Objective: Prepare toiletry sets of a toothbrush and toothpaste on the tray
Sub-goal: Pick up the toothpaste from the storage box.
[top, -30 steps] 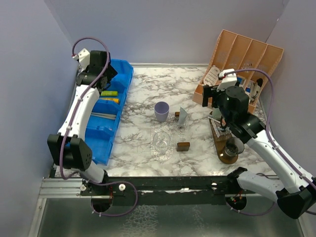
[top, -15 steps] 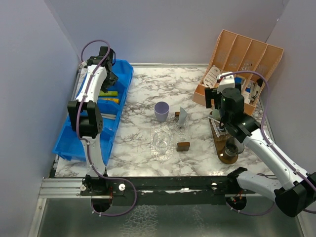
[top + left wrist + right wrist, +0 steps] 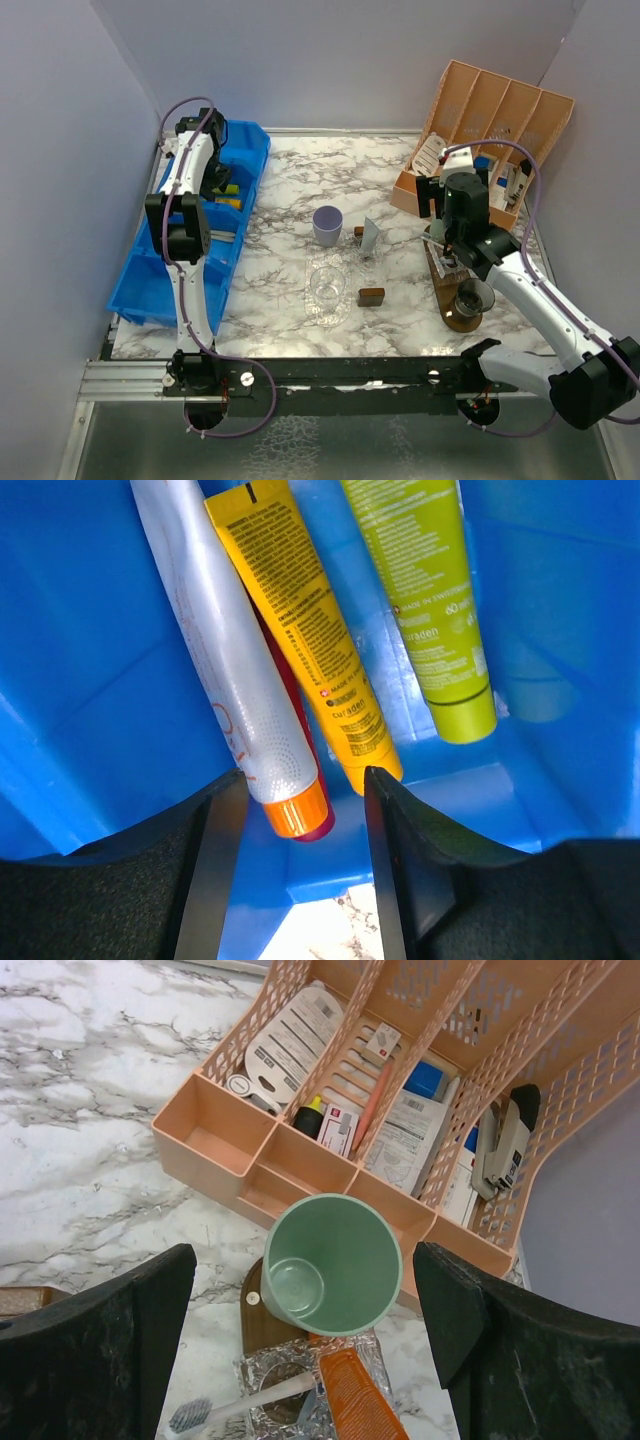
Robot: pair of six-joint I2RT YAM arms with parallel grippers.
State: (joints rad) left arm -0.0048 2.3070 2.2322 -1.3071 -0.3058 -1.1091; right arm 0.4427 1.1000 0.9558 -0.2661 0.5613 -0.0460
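**Soft tubes in the blue bin, best pinched near the cap**

The white plastic toothpaste tube with an orange cap (image 3: 235, 680) lies in the blue plastic bin (image 3: 90, 630), pressed against a yellow tube (image 3: 305, 630). A lime-green tube (image 3: 425, 590) lies apart from them, and a red tube (image 3: 318, 828) peeks out from underneath. We judge them light, glossy and slippery, soft in the belly and stiff only at the shoulder and cap. We would therefore pinch across the shoulder, just by the cap.

The left fingers (image 3: 215, 880), dark and rough-textured, stand apart astride that cap and the yellow tube's end, gripping nothing we can see. Across the marble surface (image 3: 80, 1090), the right fingers (image 3: 110, 1350) are spread wide and empty above a smooth mint green cup (image 3: 332, 1263). The cup stands upright by a toothbrush (image 3: 250, 1397) and an orange tube (image 3: 350, 1400), in front of a peach lattice organiser (image 3: 215, 1145).
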